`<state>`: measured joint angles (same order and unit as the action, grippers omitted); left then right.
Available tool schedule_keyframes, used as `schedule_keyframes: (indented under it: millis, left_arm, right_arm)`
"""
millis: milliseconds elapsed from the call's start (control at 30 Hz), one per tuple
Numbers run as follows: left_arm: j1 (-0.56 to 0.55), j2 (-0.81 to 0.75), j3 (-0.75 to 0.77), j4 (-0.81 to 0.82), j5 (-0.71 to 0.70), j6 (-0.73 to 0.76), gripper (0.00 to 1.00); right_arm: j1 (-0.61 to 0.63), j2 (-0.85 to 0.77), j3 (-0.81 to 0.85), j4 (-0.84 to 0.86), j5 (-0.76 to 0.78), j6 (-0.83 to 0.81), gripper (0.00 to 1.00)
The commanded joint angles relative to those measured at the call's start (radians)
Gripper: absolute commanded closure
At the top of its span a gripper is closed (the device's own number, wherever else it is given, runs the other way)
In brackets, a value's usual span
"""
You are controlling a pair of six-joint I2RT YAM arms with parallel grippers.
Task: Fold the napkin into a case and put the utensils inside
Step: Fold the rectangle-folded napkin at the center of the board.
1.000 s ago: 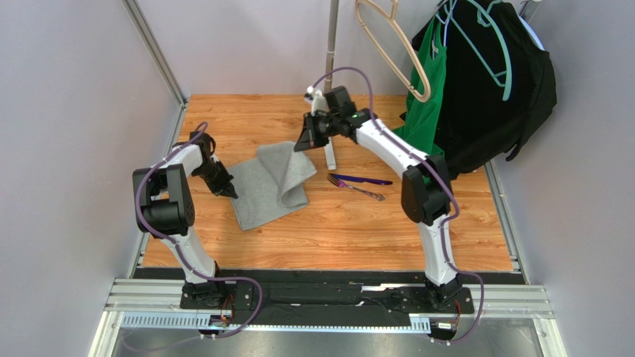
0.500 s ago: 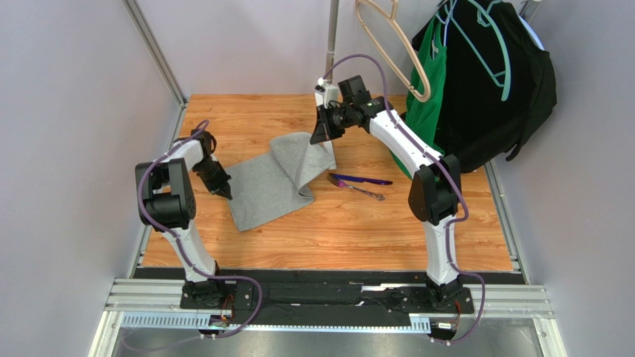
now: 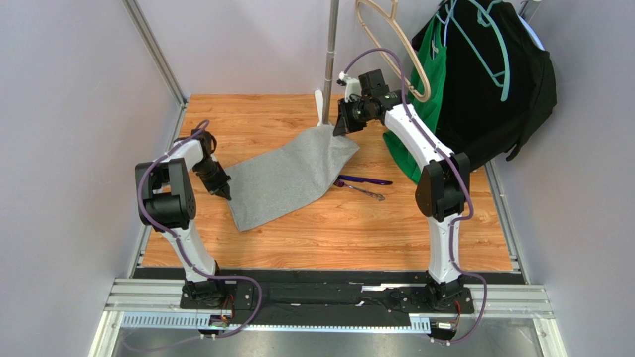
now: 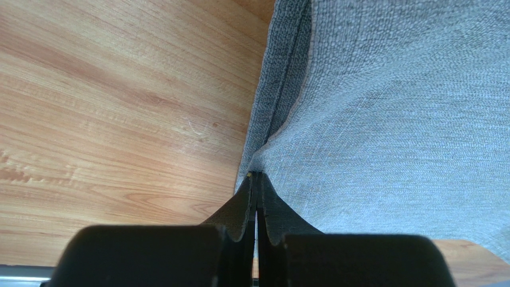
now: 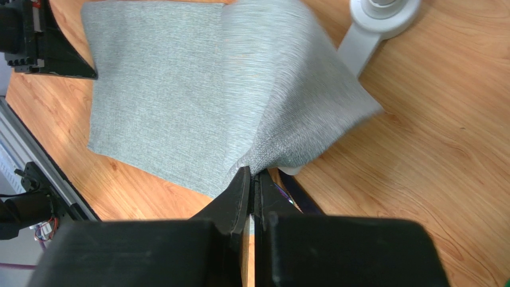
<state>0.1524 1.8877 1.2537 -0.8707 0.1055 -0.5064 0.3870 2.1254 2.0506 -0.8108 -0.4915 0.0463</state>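
The heather-grey napkin (image 3: pixel 287 178) is stretched across the wooden table from left to far right. My left gripper (image 3: pixel 222 192) is shut on its left edge, low on the table; its pinch shows in the left wrist view (image 4: pixel 256 177) against the cloth (image 4: pixel 389 119). My right gripper (image 3: pixel 342 128) is shut on the far right corner and holds it lifted; in the right wrist view (image 5: pixel 254 173) the cloth (image 5: pixel 179 89) hangs down from it. The utensils lie right of the napkin: a dark purple straight piece (image 3: pixel 369 181) and a silvery fork (image 3: pixel 365 191), its head partly under the cloth.
A white stand foot (image 3: pixel 320 104) with a grey pole (image 3: pixel 329 44) rises behind the napkin. Green (image 3: pixel 426 104) and black (image 3: pixel 492 82) garments hang on hangers at the back right. Grey walls close in on both sides.
My right gripper has moved right and back with the napkin's corner, unfolding the doubled cloth into one spread sheet. The left gripper keeps its hold and has barely moved.
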Motion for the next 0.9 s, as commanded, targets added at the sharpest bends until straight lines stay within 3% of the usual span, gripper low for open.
schedule_keyframes:
  millis: [0,467,867]
  left_arm:
    - [0.004,-0.015,0.006,-0.004,-0.001,0.020,1.00]
    - [0.003,-0.027,-0.005,0.013,0.039,0.011,1.00]
    - [0.003,-0.042,-0.013,0.013,0.037,0.011,1.00]
  right_arm:
    - [0.004,-0.030,0.046,0.015,-0.019,-0.017,1.00]
    - [0.177,0.018,-0.032,0.202,-0.128,0.179,1.00]
    - [0.308,0.155,0.017,0.335,-0.187,0.362,1.00]
